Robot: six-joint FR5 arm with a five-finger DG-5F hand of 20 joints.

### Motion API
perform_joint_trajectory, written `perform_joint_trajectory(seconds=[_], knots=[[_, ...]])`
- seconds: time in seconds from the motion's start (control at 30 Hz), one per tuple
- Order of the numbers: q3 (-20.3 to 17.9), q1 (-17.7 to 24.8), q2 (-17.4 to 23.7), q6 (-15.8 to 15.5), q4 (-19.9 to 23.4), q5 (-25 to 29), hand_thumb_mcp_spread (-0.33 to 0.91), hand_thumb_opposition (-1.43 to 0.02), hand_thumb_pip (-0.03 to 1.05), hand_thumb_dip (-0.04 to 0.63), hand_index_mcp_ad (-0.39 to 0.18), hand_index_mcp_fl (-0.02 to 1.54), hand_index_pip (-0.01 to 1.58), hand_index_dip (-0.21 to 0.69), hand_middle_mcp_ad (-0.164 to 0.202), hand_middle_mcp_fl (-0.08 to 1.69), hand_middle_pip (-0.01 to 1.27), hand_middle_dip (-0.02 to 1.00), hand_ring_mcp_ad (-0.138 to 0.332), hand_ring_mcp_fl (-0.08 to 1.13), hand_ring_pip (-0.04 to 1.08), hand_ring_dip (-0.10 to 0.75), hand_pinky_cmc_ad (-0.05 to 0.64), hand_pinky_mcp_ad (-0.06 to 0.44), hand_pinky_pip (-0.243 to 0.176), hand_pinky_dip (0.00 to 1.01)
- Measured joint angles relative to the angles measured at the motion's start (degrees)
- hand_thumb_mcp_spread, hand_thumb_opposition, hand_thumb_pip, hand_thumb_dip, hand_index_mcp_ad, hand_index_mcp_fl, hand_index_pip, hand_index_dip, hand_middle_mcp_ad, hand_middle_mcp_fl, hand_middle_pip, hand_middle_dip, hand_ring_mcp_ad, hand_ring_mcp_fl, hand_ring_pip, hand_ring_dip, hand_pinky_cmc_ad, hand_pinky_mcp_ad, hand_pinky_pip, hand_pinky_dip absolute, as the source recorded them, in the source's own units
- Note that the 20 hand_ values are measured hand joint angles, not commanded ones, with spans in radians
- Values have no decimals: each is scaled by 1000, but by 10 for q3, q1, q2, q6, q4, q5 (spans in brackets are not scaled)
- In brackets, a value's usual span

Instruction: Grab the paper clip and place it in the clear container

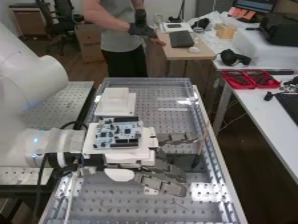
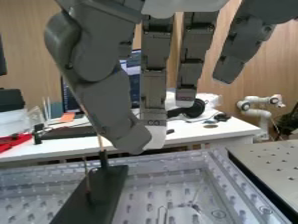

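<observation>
Leftmost, the arm came in level, its wrist low over the bench, presumably to give the fingers a short way down to small parts. White block lay on the bench beside the hand's back, apart from it; purpose unclear, perhaps set there to leave the working side free. Board sat flat on the mount just behind the palm, likely fixed there so that it would travel with the hand.

Hand: wide, fingers nearly straight, spread a little, nothing seen between them and the thumb. Judged an approach pose, with room to close on something thin.

Clip: not identified with certainty. A thin wire shape lay flat below the fingers, touching none; probably it. Lying flat, it would offer little edge, so a low, careful pinch was called for. Container: could not be told from the other clear surfaces.

Plate lay below the fingertips, bearing a dark post that held a stick upright beside them. Judged a knock hazard if the hand swung outward. Red tray stood well beyond the fingertips on a side table, out of the work.
</observation>
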Motion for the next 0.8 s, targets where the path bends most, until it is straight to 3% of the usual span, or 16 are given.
perform_joint_trajectory(seconds=[0.43, 0.8], knots=[[7, 0, -15, -3, -2, 7, 684, -941, 625, 316, -155, 91, 131, -164, -63, 717, 632, 717, 51, 461, 105, 417, 429, 264, 66, 195], [-4, -2, -22, 14, 30, 4, 635, -897, 632, 316, -169, 89, 133, -176, -61, 646, 569, 693, 51, 456, 96, 417, 429, 265, 66, 195]])
